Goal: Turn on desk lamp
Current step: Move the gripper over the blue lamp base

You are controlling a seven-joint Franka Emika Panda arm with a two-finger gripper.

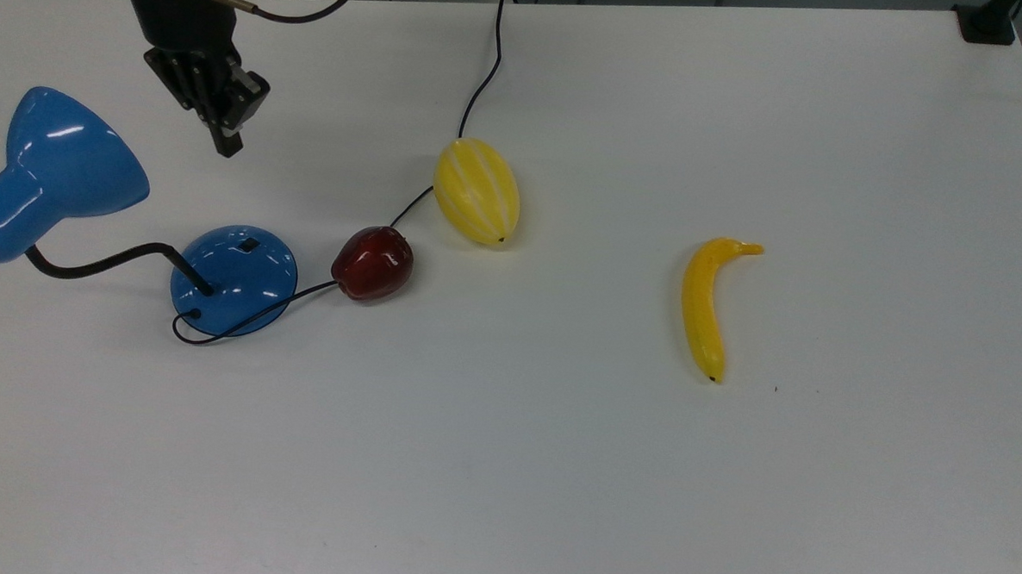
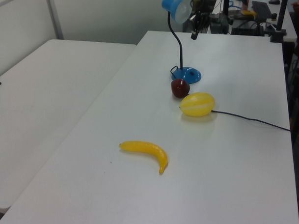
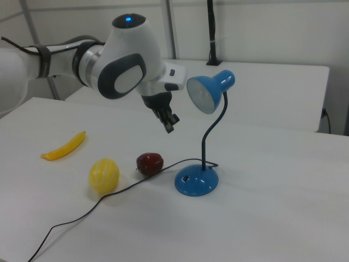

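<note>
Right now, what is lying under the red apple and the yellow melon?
The lamp's black cord runs under the red apple and the yellow melon; the covered stretches are hidden.

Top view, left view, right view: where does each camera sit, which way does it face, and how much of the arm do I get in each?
Top view: overhead, looking down on the table; gripper and wrist enter at the top edge.
Left view: from the banana end, looking along the table toward the desk lamp; gripper beside the shade.
Right view: low, opposite end, lamp base nearest; the white arm fills the right view's upper left.
All share lamp, apple and melon.
</note>
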